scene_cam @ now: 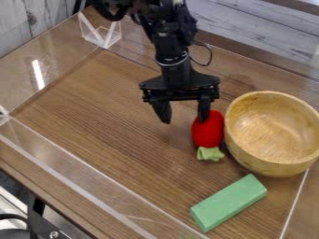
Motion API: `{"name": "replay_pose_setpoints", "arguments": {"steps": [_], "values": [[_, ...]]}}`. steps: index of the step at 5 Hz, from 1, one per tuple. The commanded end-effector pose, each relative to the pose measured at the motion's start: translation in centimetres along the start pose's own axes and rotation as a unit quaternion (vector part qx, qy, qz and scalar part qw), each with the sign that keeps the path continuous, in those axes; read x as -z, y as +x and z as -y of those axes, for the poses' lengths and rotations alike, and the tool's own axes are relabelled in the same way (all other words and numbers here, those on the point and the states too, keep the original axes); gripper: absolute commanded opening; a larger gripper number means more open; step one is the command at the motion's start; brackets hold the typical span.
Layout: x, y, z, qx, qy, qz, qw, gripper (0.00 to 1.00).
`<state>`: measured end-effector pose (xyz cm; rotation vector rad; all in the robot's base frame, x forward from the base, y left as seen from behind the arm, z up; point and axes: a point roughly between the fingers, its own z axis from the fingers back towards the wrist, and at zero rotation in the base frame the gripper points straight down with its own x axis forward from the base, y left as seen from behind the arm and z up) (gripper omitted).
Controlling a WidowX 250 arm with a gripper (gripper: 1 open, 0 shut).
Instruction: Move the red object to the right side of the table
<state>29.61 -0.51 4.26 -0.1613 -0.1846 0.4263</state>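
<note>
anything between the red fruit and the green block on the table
Nothing. In the camera view, only bare wood-grain table lies between the red object and the green block; the wooden bowl sits off to the side.

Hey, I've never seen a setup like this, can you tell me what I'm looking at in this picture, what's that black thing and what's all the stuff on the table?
There is one view here, from a camera looking down at an angle over the table. The black thing is a robot arm, and at its end is a gripper, a claw with fingers that pinch things. It points down and its fingers are spread open, right over the red object, a small toy fruit with a green stem end. One finger partly covers the fruit, so I cannot tell whether it is touching; nothing is held yet. Right beside the fruit sits a wooden bowl, and nearer the camera lies a flat green block. The table is brown wood grain with low clear walls around it.
</note>
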Motion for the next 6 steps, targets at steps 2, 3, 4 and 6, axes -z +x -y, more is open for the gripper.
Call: {"name": "replay_pose_setpoints", "arguments": {"steps": [2,3,4,6], "values": [[0.0,0.4,-0.2,0.000,-0.001,0.036,0.9993,1.00],[-0.4,0.6,-0.3,-0.005,0.003,0.042,0.9991,1.00],[-0.8,0.7,-0.4,-0.011,0.006,0.047,0.9988,1.00],[0.0,2.3,0.0,-0.025,0.012,0.054,0.9982,1.00]]}}
